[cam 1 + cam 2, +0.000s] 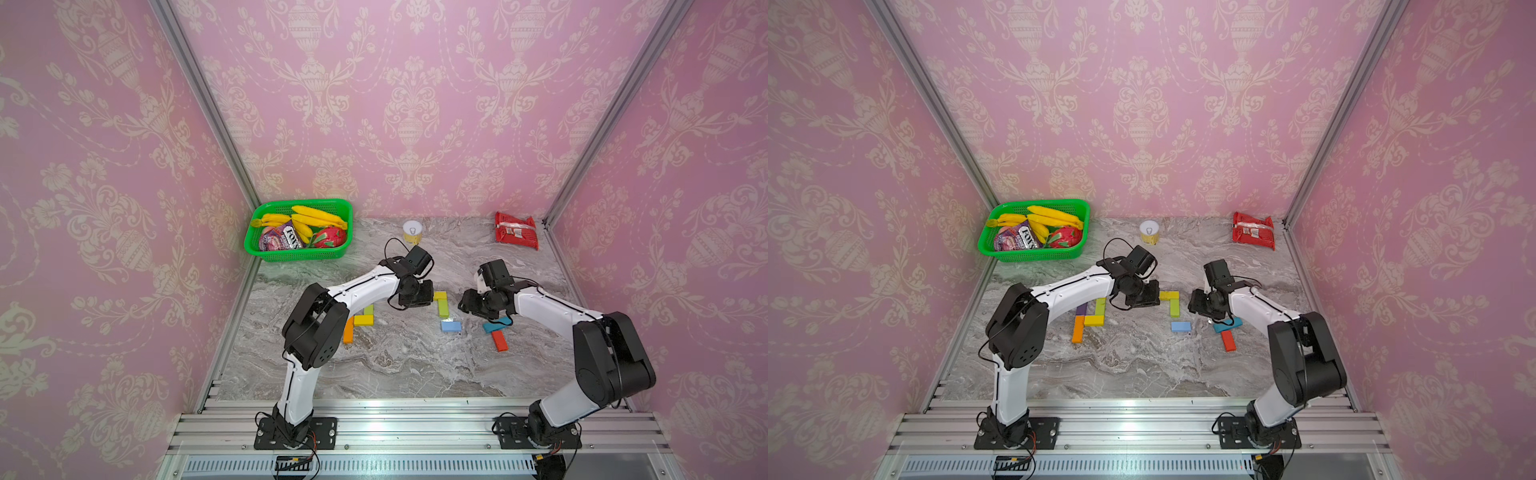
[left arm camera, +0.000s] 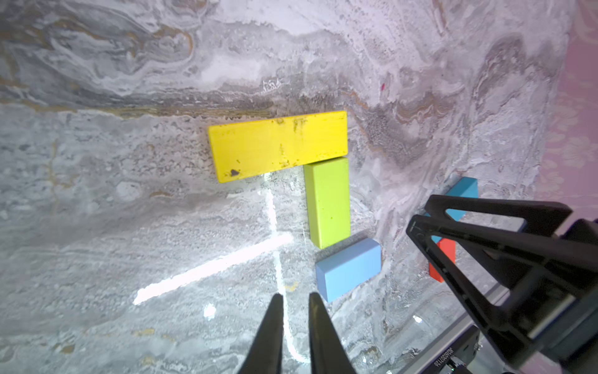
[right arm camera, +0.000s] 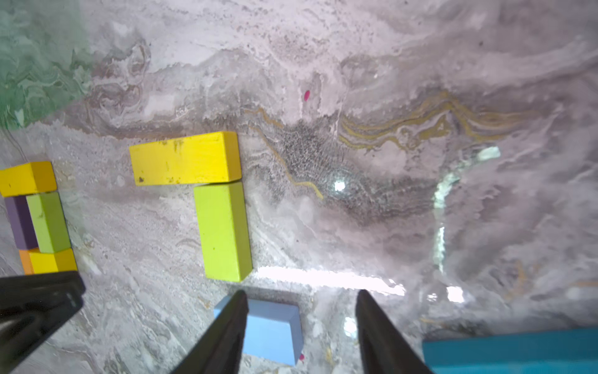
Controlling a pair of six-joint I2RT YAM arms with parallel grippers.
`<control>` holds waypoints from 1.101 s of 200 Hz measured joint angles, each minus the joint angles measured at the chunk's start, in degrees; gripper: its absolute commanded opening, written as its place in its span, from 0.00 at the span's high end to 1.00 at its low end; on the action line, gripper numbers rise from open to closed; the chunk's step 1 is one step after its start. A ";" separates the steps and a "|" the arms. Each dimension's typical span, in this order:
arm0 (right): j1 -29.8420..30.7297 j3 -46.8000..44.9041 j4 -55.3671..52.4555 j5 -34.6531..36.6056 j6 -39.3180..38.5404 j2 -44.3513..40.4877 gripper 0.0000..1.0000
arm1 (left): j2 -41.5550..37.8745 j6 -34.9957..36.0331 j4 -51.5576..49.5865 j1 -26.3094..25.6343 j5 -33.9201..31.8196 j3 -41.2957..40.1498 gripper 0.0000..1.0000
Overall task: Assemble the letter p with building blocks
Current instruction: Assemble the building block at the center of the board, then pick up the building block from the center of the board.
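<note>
A yellow block (image 2: pixel 278 145) and a lime green block (image 2: pixel 328 200) lie joined in a corner at mid table. A light blue block (image 3: pixel 271 330) lies just past the lime one. Beside it are a teal block (image 1: pixel 496 325) and a red block (image 1: pixel 500 340). A second cluster sits further left: lime (image 1: pixel 368 309), yellow (image 1: pixel 363 320), orange (image 1: pixel 348 329) and purple (image 1: pixel 1082 308). My left gripper (image 2: pixel 295 296) hovers near the corner, its jaws a narrow gap apart and empty. My right gripper (image 3: pixel 301 291) is open over the light blue block and holds nothing.
A green basket (image 1: pixel 305 255) with bananas and packets stands at the back left. A small yellow can (image 1: pixel 412 232) is at the back middle and a red snack packet (image 1: pixel 516 230) at the back right. Pink walls close three sides; an aluminium rail (image 1: pixel 415 419) runs along the front.
</note>
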 measured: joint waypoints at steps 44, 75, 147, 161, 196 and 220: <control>3.41 -1.14 -5.44 1.42 -3.02 -3.54 0.15 | -5.75 1.38 1.51 0.02 -1.33 -5.70 0.54; 9.27 0.04 -11.04 4.02 -8.11 -3.50 0.12 | -8.59 1.66 2.10 0.20 -2.62 -7.76 0.52; 11.52 8.70 -19.37 8.94 -25.07 1.27 0.11 | -16.50 1.81 4.76 5.40 -3.85 -15.10 0.51; 12.26 10.51 -20.06 9.31 -28.09 4.15 0.12 | -17.46 1.79 5.01 6.62 -3.85 -16.02 0.51; 13.70 14.78 -20.92 9.44 -33.27 11.26 0.17 | -19.47 1.81 5.53 8.87 -3.85 -17.35 0.51; 14.29 16.74 -21.03 8.98 -34.45 14.01 0.18 | -20.74 1.79 5.88 9.88 -3.85 -18.18 0.51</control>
